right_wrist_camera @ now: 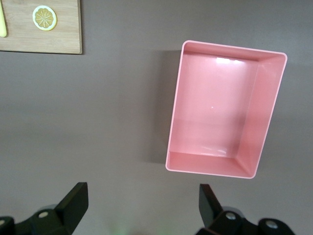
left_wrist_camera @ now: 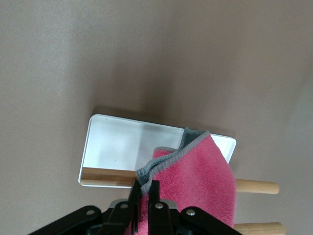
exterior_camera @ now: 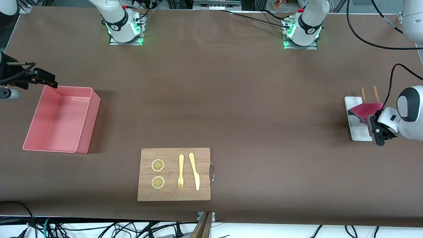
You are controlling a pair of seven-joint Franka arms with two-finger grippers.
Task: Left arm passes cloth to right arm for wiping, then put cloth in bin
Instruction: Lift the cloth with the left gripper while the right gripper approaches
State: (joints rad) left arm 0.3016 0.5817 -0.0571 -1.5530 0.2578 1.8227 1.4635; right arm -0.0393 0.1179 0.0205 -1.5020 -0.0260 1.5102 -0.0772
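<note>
The cloth (exterior_camera: pixel 365 110), magenta-pink with a dark grey rim, is over the small white tray (exterior_camera: pixel 359 133) at the left arm's end of the table. My left gripper (exterior_camera: pixel 372 120) is shut on the cloth's grey edge. In the left wrist view its fingers (left_wrist_camera: pixel 154 190) pinch the bunched hem, and the pink cloth (left_wrist_camera: pixel 200 178) droops across the tray (left_wrist_camera: pixel 117 144) and two wooden sticks (left_wrist_camera: pixel 257 186). The salmon-pink bin (exterior_camera: pixel 88 122) stands empty at the right arm's end. My right gripper (exterior_camera: pixel 46 79) hovers open beside the bin's corner farthest from the front camera, holding nothing (right_wrist_camera: pixel 142 203).
A wooden board (exterior_camera: pixel 174 188) with two lemon slices (exterior_camera: pixel 158 165), a yellow fork (exterior_camera: pixel 180 172) and a knife (exterior_camera: pixel 194 170) lies near the table's front edge. The right wrist view shows the bin (right_wrist_camera: pixel 268 112) and a corner of the board (right_wrist_camera: pixel 58 41).
</note>
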